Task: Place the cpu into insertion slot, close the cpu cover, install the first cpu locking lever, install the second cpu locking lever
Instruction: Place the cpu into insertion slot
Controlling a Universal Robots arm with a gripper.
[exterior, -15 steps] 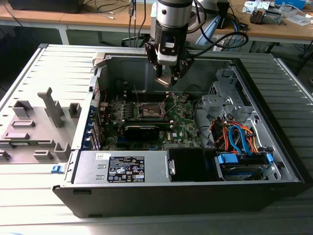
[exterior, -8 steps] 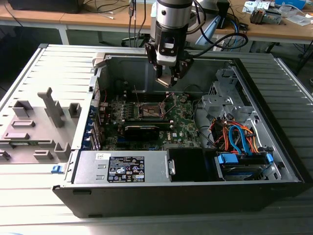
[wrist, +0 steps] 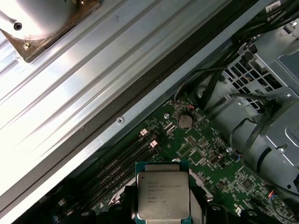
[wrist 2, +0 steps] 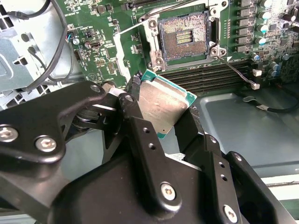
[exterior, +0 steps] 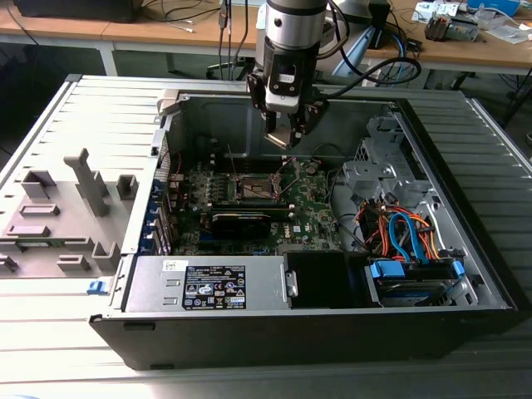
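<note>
My gripper [exterior: 287,137] hangs inside the open computer case, above the motherboard. It is shut on the cpu [wrist 2: 163,105], a flat square chip with a silver-grey top and green edge, held tilted between the two black fingers [wrist 2: 135,116]. In the first wrist view the cpu [wrist: 162,193] shows its printed lid. The insertion slot [wrist 2: 184,37] lies a short way beyond the chip with its contact field bare; in the exterior view the slot [exterior: 256,189] is just below the gripper. Thin wire locking levers [wrist 2: 128,29] [wrist 2: 236,70] stand swung away from it. I cannot make out the cpu cover.
Long black memory slots [wrist 2: 210,77] run beside the socket. A black card [exterior: 241,220] sits in front of it. The power supply [exterior: 208,287] and a drive cage with blue and orange cables [exterior: 407,237] line the case front. A grey fixture plate [exterior: 58,216] lies at the exterior view's left.
</note>
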